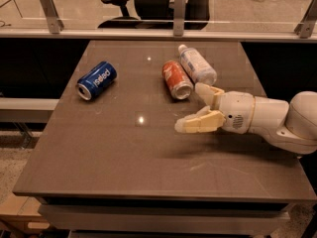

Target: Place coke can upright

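The coke can (177,79) is red with silver ends and lies on its side on the brown table (124,152), its near end facing me. My gripper (188,107) is open and empty, just in front of and to the right of the can, with a gap between them. One finger (207,91) points toward the can, and the other (198,123) lies low over the table.
A blue Pepsi can (97,80) lies on its side at the left. A clear plastic bottle with a white cap (196,65) lies just right of the coke can. A glass railing and an office chair (148,1) stand behind the table.
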`<state>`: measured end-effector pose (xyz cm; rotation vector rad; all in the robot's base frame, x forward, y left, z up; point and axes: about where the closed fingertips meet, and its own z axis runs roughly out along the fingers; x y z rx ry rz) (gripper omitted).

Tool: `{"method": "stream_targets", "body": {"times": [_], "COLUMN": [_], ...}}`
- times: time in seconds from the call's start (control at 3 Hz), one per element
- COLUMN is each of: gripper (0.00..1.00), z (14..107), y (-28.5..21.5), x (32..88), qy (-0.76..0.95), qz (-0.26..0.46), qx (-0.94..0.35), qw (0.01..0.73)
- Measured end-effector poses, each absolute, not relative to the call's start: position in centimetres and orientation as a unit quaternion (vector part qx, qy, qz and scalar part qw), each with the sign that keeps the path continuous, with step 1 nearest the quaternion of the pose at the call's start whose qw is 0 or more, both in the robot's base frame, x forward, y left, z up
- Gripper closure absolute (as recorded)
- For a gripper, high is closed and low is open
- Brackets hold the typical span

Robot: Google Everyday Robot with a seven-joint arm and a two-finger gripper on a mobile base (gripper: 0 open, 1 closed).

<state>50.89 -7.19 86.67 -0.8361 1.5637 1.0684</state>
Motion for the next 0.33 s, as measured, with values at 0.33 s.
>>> {"method": "stream_targets", "body": {"times": [0.33], "gripper": [0.00], "z": [86.67], "y": [-7.18], "x": [50.89], "qy": [0.649], "qz": [0.444], "qx": [-0.347], "qw": [0.510]}}
